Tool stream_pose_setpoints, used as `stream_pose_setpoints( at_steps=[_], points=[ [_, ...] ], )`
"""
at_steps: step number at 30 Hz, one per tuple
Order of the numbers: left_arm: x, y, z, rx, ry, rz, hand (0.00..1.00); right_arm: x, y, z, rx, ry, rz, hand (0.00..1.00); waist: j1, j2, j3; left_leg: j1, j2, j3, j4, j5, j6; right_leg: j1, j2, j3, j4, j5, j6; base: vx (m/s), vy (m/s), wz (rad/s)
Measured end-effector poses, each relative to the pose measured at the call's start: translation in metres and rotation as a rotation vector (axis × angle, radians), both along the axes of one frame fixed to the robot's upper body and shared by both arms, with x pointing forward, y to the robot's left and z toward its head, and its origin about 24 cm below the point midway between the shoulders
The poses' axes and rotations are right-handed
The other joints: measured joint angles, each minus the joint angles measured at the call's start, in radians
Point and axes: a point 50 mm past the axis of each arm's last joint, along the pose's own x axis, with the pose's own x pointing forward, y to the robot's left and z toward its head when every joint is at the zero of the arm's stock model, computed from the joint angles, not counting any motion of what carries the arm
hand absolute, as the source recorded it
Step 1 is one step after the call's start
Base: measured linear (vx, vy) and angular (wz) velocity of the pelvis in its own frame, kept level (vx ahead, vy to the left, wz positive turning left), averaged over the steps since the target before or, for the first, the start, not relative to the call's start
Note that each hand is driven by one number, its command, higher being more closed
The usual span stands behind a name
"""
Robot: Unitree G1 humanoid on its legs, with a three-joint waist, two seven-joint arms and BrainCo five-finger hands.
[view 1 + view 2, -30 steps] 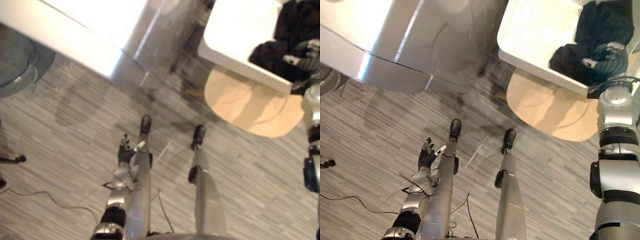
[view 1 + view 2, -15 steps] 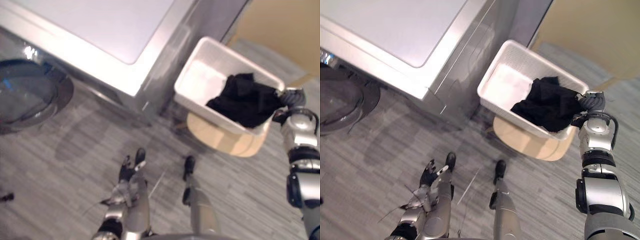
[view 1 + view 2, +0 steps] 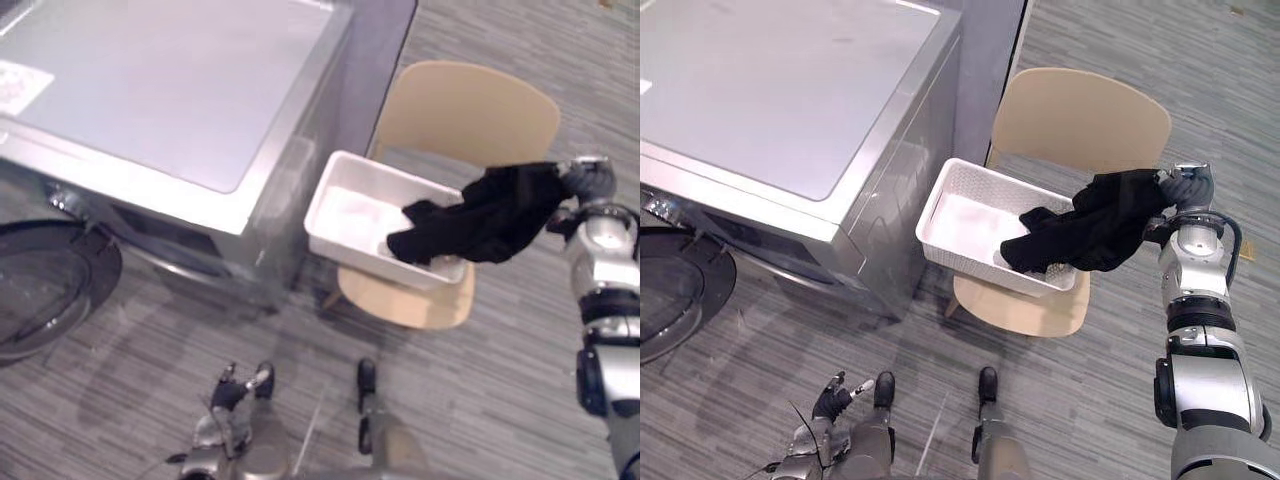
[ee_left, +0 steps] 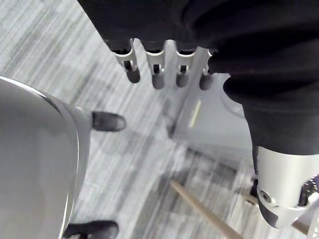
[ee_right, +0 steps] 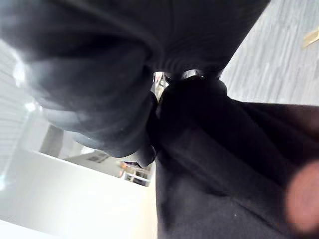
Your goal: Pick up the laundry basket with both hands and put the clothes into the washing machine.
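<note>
one white basket (image 3: 972, 258). one washer (image 3: 790, 110) just beside the basket, with one round door (image 3: 45, 290). one tan chair (image 3: 1080, 115) under the basket. one black garment (image 3: 1095, 225) half out of the basket. two hands: right hand (image 3: 1183, 186) at the garment past the basket, left hand (image 3: 829, 401) well apart from it.

You have no readable text in view. One white label (image 3: 22, 88) lies on top of the washing machine (image 3: 200, 110), at a corner well apart from the right hand (image 3: 590, 180) and from the left hand (image 3: 226, 393). Its print is too small to make out.
</note>
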Motion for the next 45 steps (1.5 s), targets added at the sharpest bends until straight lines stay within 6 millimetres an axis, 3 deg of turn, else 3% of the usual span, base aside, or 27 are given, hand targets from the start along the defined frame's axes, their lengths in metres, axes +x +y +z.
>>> stream_pose_setpoints(
  at_steps=[2, 5, 8, 10, 11, 13, 14, 15, 21, 26, 31, 39, 45],
  points=[
    [0.005, -0.007, 0.004, -0.004, -0.026, -0.032, 0.00, 0.000, 0.005, 0.014, -0.023, -0.056, 0.016, 1.00, -0.005, 0.008, -0.021, 0.010, -0.004, 0.009, -0.005, -0.001, 0.006, 0.005, -0.001, 0.013, -0.010, 0.006, 0.005, 0.04, 0.010, -0.15],
    [0.025, -0.038, 0.025, -0.034, -0.165, -0.174, 0.00, -0.003, 0.008, 0.032, -0.059, -0.132, 0.028, 1.00, -0.005, 0.023, -0.048, 0.048, -0.008, 0.021, -0.021, -0.003, 0.012, 0.040, -0.005, 0.021, -0.036, 0.018, 0.016, 0.04, 0.007, -0.11],
    [0.062, -0.086, 0.074, -0.099, -0.437, -0.366, 0.00, -0.003, 0.013, 0.058, -0.062, -0.234, 0.032, 1.00, -0.021, 0.039, -0.081, 0.076, -0.014, 0.027, -0.031, -0.006, 0.016, 0.067, -0.010, 0.022, -0.051, 0.019, 0.019, 0.03, 0.015, -0.05],
    [0.076, -0.103, 0.099, -0.135, -0.555, -0.441, 0.00, 0.001, 0.021, 0.073, -0.078, -0.274, 0.048, 1.00, -0.027, 0.043, -0.086, 0.092, -0.014, 0.034, -0.036, -0.006, 0.016, 0.075, -0.010, 0.029, -0.051, 0.019, 0.020, 0.01, 0.005, -0.14],
    [0.087, -0.120, 0.127, -0.171, -0.680, -0.504, 0.00, 0.002, 0.026, 0.092, -0.124, -0.308, 0.065, 1.00, -0.028, 0.047, -0.091, 0.100, -0.016, 0.044, -0.036, -0.008, 0.018, 0.075, -0.009, 0.044, -0.050, 0.020, 0.021, 0.00, 0.005, -0.24],
    [0.093, -0.134, 0.156, -0.239, -0.801, -0.551, 0.00, 0.001, 0.035, 0.111, -0.150, -0.363, 0.095, 1.00, -0.029, 0.056, -0.099, 0.106, -0.017, 0.054, -0.036, -0.011, 0.019, 0.075, -0.009, 0.053, -0.051, 0.021, 0.023, 0.00, 0.004, -0.24],
    [0.095, -0.145, 0.183, -0.311, -0.914, -0.590, 0.00, 0.000, 0.048, 0.128, -0.176, -0.422, 0.141, 1.00, -0.028, 0.067, -0.107, 0.116, -0.018, 0.065, -0.036, -0.015, 0.020, 0.075, -0.008, 0.068, -0.051, 0.022, 0.024, 0.00, 0.004, -0.27],
    [0.097, -0.150, 0.197, -0.346, -0.973, -0.611, 0.00, -0.001, 0.058, 0.137, -0.198, -0.450, 0.171, 1.00, -0.028, 0.073, -0.115, 0.120, -0.018, 0.069, -0.036, -0.018, 0.020, 0.075, -0.007, 0.075, -0.051, 0.023, 0.025, 0.01, 0.002, -0.25],
    [0.109, -0.172, 0.263, -0.540, -1.203, -0.696, 0.00, -0.009, 0.123, 0.181, -0.340, -0.610, 0.357, 1.00, -0.028, 0.084, -0.134, 0.158, -0.018, 0.109, -0.035, -0.031, 0.021, 0.086, 0.001, 0.115, -0.050, 0.026, 0.021, 0.00, 0.001, -0.22],
    [0.120, -0.180, 0.310, -0.550, -1.374, -0.728, 0.00, -0.017, 0.165, 0.197, -0.348, -0.726, 0.476, 1.00, -0.029, 0.078, -0.142, 0.167, -0.021, 0.120, -0.035, -0.031, 0.021, 0.090, 0.001, 0.125, -0.061, 0.033, 0.005, -0.01, 0.002, -0.10],
    [0.128, -0.182, 0.327, -0.521, -1.428, -0.700, 0.00, -0.018, 0.192, 0.201, -0.330, -0.760, 0.555, 1.00, -0.030, 0.073, -0.147, 0.183, -0.022, 0.121, -0.036, -0.033, 0.018, 0.104, 0.000, 0.125, -0.068, 0.034, 0.002, 0.00, -0.001, -0.03],
    [0.158, -0.181, 0.322, -0.389, -1.359, -0.653, 0.00, -0.022, 0.215, 0.202, -0.290, -0.794, 0.629, 1.00, -0.052, 0.064, -0.153, 0.194, -0.023, 0.118, -0.037, -0.038, 0.015, 0.120, -0.002, 0.121, -0.090, 0.040, -0.005, 0.00, 0.000, 0.00],
    [0.178, -0.190, 0.317, -0.241, -1.289, -0.687, 0.00, -0.022, 0.217, 0.203, -0.272, -0.798, 0.643, 1.00, -0.060, 0.064, -0.153, 0.195, -0.023, 0.112, -0.038, -0.038, 0.015, 0.121, -0.002, 0.121, -0.090, 0.046, 0.002, 0.01, -0.006, -0.02]
  ],
)
